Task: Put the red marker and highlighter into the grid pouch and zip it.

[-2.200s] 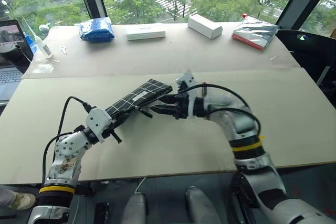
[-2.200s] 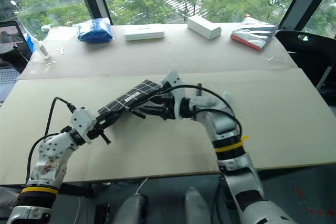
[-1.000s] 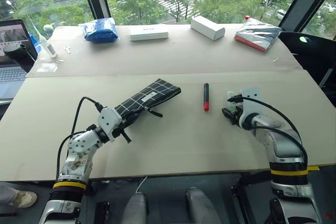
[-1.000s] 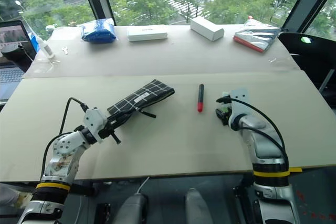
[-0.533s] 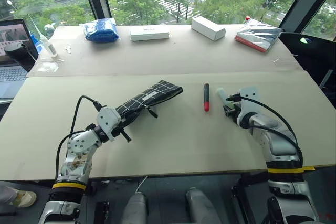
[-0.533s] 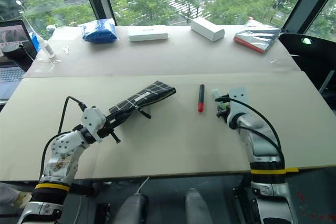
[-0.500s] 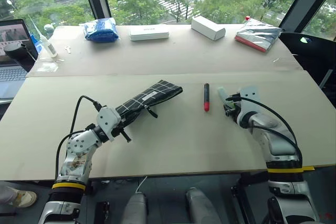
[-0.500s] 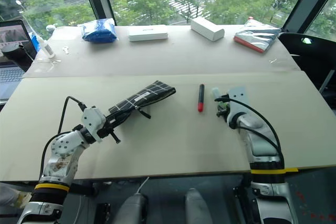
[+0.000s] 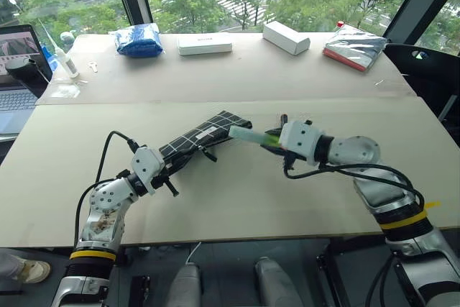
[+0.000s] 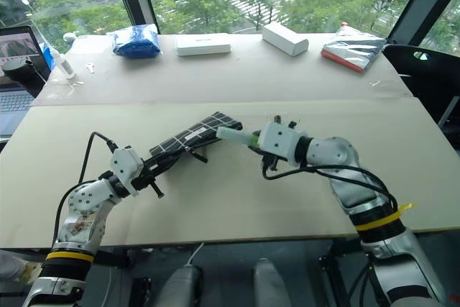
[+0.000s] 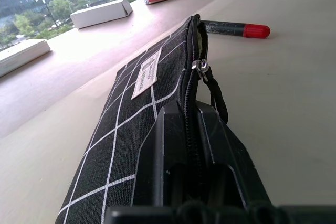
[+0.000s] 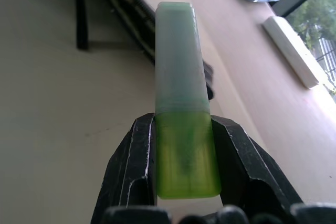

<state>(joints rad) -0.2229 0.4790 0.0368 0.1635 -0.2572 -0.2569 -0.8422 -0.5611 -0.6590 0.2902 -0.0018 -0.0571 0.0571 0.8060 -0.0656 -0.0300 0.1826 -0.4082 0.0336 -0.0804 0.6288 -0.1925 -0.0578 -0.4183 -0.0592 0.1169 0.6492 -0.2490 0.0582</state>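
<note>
Beige worktop (image 9: 237,199) by windows: left tool (image 9: 164,170) pinches the soft, floppy grid pouch (image 9: 205,134) at its end. Right tool (image 12: 184,182) clamps the light, stiff, slick highlighter (image 9: 248,134) by its green end, at the pouch mouth. Red marker (image 11: 236,28) lies beside.

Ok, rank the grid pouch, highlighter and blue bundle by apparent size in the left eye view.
1. grid pouch, longest
2. blue bundle, though it sits farther back, so its real size is unsure
3. highlighter, smallest, partly hidden in the right gripper
</note>
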